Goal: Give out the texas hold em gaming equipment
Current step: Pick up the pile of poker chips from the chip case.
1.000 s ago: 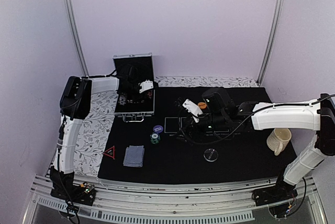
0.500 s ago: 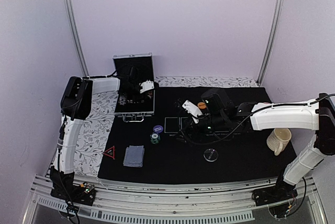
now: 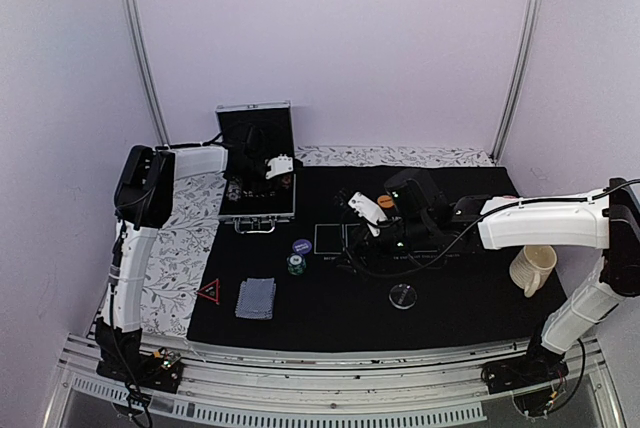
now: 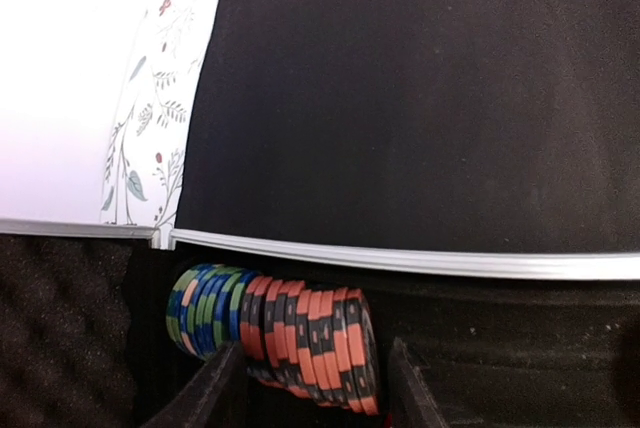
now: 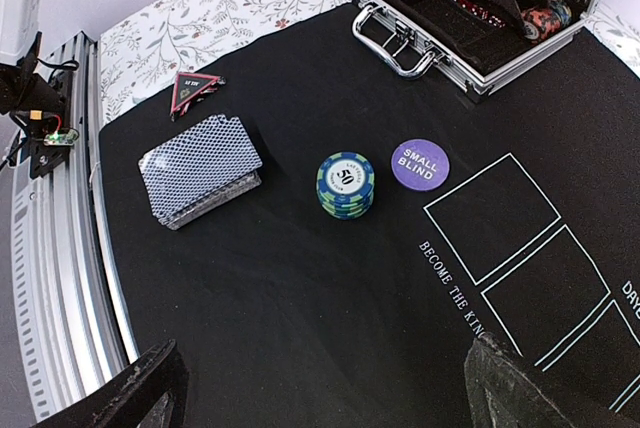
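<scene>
In the left wrist view a row of poker chips (image 4: 300, 333) stands on edge in the case, green-blue ones at the left and red-black ones at the right. My left gripper (image 4: 315, 378) straddles the red-black chips, open, with a small gap at its right finger (image 4: 408, 388). My right gripper (image 5: 335, 398) hangs open and empty above the black mat (image 5: 300, 298). On the mat lie a deck of cards (image 5: 200, 168), a green-blue chip stack (image 5: 346, 184), a purple "small blind" disc (image 5: 420, 164), a red triangle marker (image 5: 194, 89) and a clear disc (image 3: 403, 295).
The open metal case (image 3: 256, 216) sits at the mat's back left corner, with my left gripper (image 3: 270, 170) inside it. An orange chip (image 3: 386, 202) lies behind my right gripper (image 3: 365, 210). A cream cup (image 3: 531, 269) stands at the mat's right edge. White rectangles (image 5: 490, 218) are printed mid-mat.
My right gripper has edged slightly to the left over the mat. The left arm stays in the case, and nothing on the mat has moved.
</scene>
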You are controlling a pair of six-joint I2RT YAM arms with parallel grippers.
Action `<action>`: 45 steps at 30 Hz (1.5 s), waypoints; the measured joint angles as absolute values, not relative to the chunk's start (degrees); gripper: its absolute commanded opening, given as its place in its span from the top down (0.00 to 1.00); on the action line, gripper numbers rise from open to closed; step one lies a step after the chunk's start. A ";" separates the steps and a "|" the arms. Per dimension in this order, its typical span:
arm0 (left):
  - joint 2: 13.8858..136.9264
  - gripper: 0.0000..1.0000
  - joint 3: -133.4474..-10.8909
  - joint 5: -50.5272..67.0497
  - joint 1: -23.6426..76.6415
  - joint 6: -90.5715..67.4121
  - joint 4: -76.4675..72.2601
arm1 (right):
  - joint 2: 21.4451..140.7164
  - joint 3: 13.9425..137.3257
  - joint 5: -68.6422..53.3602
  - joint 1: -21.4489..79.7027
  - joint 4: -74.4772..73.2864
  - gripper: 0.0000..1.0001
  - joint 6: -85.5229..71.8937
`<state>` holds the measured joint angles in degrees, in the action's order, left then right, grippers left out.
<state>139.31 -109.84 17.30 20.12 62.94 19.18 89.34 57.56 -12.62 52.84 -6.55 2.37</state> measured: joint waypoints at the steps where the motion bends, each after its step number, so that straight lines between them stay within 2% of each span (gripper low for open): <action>1: 139.31 0.45 -109.84 17.17 20.12 62.74 19.07 | 89.34 57.56 -12.62 52.84 -6.59 0.01 2.37; 9: 140.51 0.44 -110.54 14.70 20.18 61.01 16.69 | 89.34 56.62 -12.60 52.84 -6.92 0.01 2.37; 12: 140.57 0.47 -110.45 13.87 20.47 61.10 16.21 | 89.34 56.60 -12.60 52.84 -7.03 0.01 2.35; 22: 139.94 0.84 -109.62 14.02 20.62 61.34 15.42 | 89.34 56.60 -12.62 52.84 -7.07 0.01 2.13; 25: 139.31 1.00 -108.77 14.55 20.64 61.45 15.44 | 89.34 56.60 -12.62 52.84 -7.07 0.01 2.07; 35: 138.41 1.00 -108.18 15.05 20.62 59.88 16.25 | 89.34 56.60 -12.62 52.84 -7.07 0.01 1.32; 45: 132.49 1.00 -102.08 15.35 20.69 53.19 16.14 | 88.62 56.45 -12.60 52.84 -7.07 0.01 1.10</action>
